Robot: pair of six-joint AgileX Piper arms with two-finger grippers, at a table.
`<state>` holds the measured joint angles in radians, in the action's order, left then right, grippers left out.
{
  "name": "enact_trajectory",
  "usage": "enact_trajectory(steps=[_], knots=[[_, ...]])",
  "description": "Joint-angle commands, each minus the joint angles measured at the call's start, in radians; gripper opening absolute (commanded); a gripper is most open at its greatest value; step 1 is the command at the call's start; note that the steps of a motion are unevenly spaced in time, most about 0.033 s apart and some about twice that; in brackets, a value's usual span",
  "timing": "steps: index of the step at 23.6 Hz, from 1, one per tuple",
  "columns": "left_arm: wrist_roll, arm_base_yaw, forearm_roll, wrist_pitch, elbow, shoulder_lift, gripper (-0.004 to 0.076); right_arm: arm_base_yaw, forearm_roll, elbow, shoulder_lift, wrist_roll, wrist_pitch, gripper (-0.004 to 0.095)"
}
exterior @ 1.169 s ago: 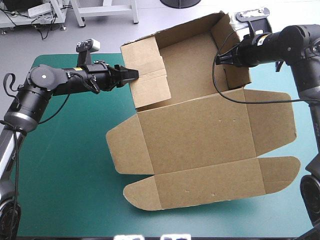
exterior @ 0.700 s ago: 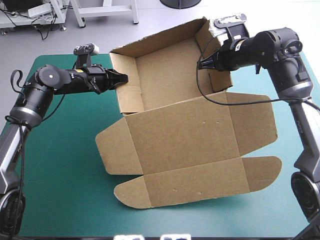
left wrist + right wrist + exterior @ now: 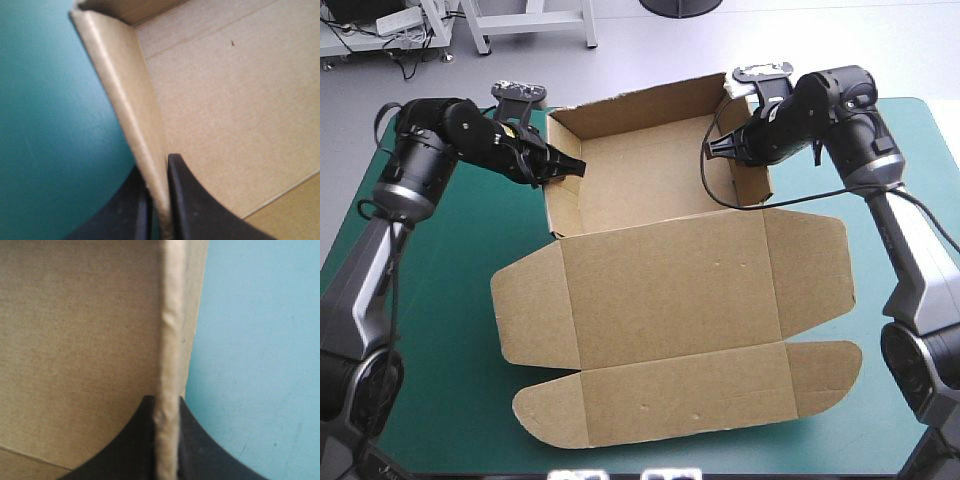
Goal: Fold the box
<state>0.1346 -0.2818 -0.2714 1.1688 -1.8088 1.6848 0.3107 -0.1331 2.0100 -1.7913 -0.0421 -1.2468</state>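
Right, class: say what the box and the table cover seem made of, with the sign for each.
The box: brown cardboard, matt; fold creases and thick rounded wall edges suggest corrugated board. The table cover: teal-green, smooth, matt, perhaps rubber or plastic; unclear.

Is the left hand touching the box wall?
Touching. The left wrist view shows the left hand clamped on the box wall, no gap.

Our left tool (image 3: 159, 197) is pinched onto the side wall (image 3: 127, 110) of the box (image 3: 225, 100), jaws all but closed on the rim. The wall stands upright and runs ahead to a corner. We've got the teal-green worktop cover (image 3: 50, 125) outside it and the brown floor inside.
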Motion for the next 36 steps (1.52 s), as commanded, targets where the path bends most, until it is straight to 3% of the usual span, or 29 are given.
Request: enact_trajectory(steps=[1, 7, 20, 25, 27, 29, 30, 32, 33, 36], knots=[[0.000, -0.030, -0.050, 0.042, -0.048, 0.048, -0.0010, 0.020, -0.095, -0.054, 0.009, 0.027, -0.008, -0.0003], [-0.010, -0.026, 0.068, 0.064, -0.048, 0.145, -0.0010, 0.020, -0.106, -0.198, -0.092, 0.053, 0.104, -0.0003], [-0.012, -0.026, 0.087, -0.016, -0.048, 0.278, -0.0010, 0.020, -0.133, -0.197, -0.217, 0.132, 0.188, -0.0003], [-0.012, -0.026, 0.162, 0.000, -0.053, 0.291, -0.0009, 0.020, -0.101, -0.195, -0.217, 0.152, 0.215, -0.0002], [-0.012, -0.026, 0.195, 0.022, -0.057, 0.291, -0.0008, 0.020, -0.066, -0.195, -0.217, 0.171, 0.215, 0.0043], [-0.012, -0.026, 0.195, 0.035, -0.057, 0.291, 0.0015, 0.020, -0.045, -0.195, -0.217, 0.173, 0.210, 0.0179], [-0.012, -0.026, 0.193, 0.045, -0.057, 0.291, 0.0053, 0.020, -0.045, -0.195, -0.217, 0.184, 0.208, 0.0299], [-0.012, -0.026, 0.191, 0.061, -0.057, 0.291, 0.0130, 0.020, -0.064, -0.195, -0.217, 0.186, 0.208, 0.0405], [-0.012, -0.026, 0.183, 0.065, -0.057, 0.291, 0.0195, 0.020, -0.079, -0.195, -0.217, 0.186, 0.206, 0.0409], [-0.012, -0.026, 0.155, 0.060, -0.057, 0.291, 0.0287, 0.020, -0.095, -0.193, -0.215, 0.186, 0.204, 0.0405]])
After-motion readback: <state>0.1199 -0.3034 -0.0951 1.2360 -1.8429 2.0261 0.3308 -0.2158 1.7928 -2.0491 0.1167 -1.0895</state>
